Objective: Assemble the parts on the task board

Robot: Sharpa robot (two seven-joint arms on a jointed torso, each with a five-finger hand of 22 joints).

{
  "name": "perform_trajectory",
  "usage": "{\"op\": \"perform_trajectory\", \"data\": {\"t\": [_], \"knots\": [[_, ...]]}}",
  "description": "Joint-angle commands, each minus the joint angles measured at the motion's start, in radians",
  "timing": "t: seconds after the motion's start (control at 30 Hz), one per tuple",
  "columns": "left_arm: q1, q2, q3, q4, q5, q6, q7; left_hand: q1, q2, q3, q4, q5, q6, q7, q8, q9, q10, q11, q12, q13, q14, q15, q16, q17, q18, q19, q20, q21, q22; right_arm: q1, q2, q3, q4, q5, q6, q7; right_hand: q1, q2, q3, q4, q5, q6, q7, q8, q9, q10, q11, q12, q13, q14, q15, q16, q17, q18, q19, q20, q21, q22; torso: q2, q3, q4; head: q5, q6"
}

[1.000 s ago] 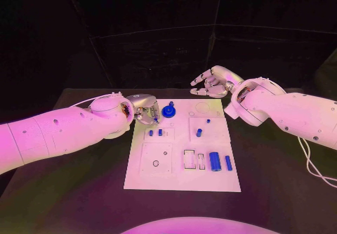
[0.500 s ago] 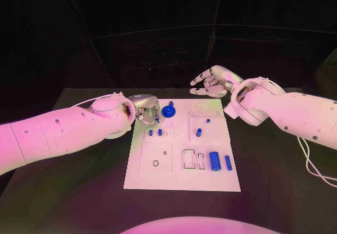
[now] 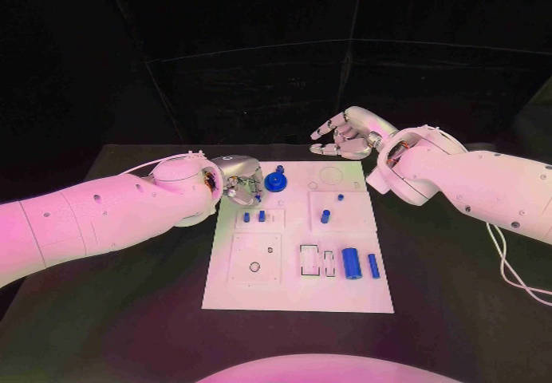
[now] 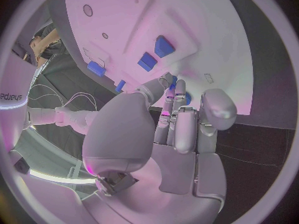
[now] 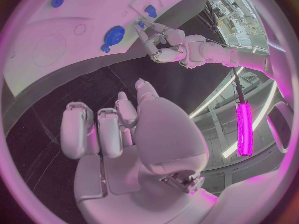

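The white task board (image 3: 299, 283) lies in the middle of the black table. My left hand (image 3: 239, 180) hovers over the board's far left corner, beside a blue gear (image 3: 276, 183). Its fingertips (image 4: 171, 83) come together on a small blue part (image 5: 141, 24). My right hand (image 3: 344, 136) hangs beyond the board's far edge with its fingers curled in and nothing in them. On the board there are also two small blue blocks (image 3: 254, 216), a blue peg (image 3: 325, 216), a thick blue cylinder (image 3: 352, 262) and a thin blue rod (image 3: 374, 266).
The black table (image 3: 115, 303) stretches out on both sides of the board. A white cable (image 3: 506, 263) runs along the table at the right, under my right arm. Outlined recesses and holes (image 3: 257, 263) mark the board's near left panel.
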Motion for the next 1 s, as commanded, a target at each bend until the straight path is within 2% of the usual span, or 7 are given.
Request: {"op": "perform_trajectory", "data": {"t": [0.03,0.4,0.63,1.0], "knots": [[0.000,0.002,0.000,0.002,0.004,0.026,-0.002,-0.008,-0.002,-0.007,0.001,0.007,-0.001,-0.002,-0.005,0.000,0.000,0.001,-0.005,0.000,0.032,-0.003,-0.004,-0.001,-0.018,0.003,-0.003,0.003,0.000,0.002,0.000,0.001,0.002,0.001,0.003,0.008,0.004,0.002,-0.006,-0.001,0.006,0.001,0.001,0.006,-0.001,-0.001,-0.003,-0.003,0.001,0.061,-0.005,-0.006,0.055,0.002,-0.002,-0.004,-0.006,0.001,0.000,0.0000,0.0005,0.000,-0.001],[0.000,0.004,0.000,0.000,0.004,0.027,-0.003,-0.011,-0.007,-0.012,0.002,0.006,-0.006,-0.002,-0.009,-0.002,-0.004,0.003,-0.010,-0.001,0.030,-0.002,-0.005,-0.003,-0.018,0.002,-0.002,0.002,-0.001,0.002,0.000,0.001,0.002,0.001,0.003,0.008,0.004,0.002,-0.006,-0.001,0.006,0.001,0.001,0.006,-0.001,-0.001,-0.003,-0.003,0.001,0.061,-0.005,-0.006,0.055,0.002,-0.002,-0.004,-0.006,0.001,0.000,0.0001,0.0006,0.000,-0.001],[0.000,0.007,0.000,-0.003,0.004,0.029,-0.006,-0.025,-0.022,-0.020,0.006,0.006,-0.061,0.006,-0.041,-0.017,-0.050,0.015,-0.043,-0.011,0.027,0.007,-0.010,-0.013,-0.019,-0.002,0.004,-0.002,-0.001,0.002,0.001,0.001,0.001,0.001,0.003,0.008,0.004,0.002,-0.006,-0.001,0.006,0.001,0.001,0.006,-0.001,-0.001,-0.003,-0.003,0.001,0.061,-0.005,-0.006,0.055,0.002,-0.002,-0.004,-0.006,0.001,0.000,0.0001,0.0006,0.000,-0.001],[-0.001,0.006,0.000,-0.003,0.004,0.033,-0.011,-0.035,-0.033,-0.029,0.011,0.006,-0.075,0.007,-0.041,-0.023,-0.070,0.022,-0.057,-0.014,0.025,0.012,-0.013,-0.020,-0.018,-0.005,0.008,-0.006,-0.003,0.002,0.001,0.001,0.001,0.001,0.003,0.009,0.004,0.002,-0.006,-0.001,0.006,0.001,0.001,0.006,-0.001,-0.001,-0.003,-0.003,0.001,0.061,-0.005,-0.006,0.055,0.002,-0.002,-0.004,-0.006,0.001,0.000,-0.0002,0.0011,-0.002,-0.002]]}}
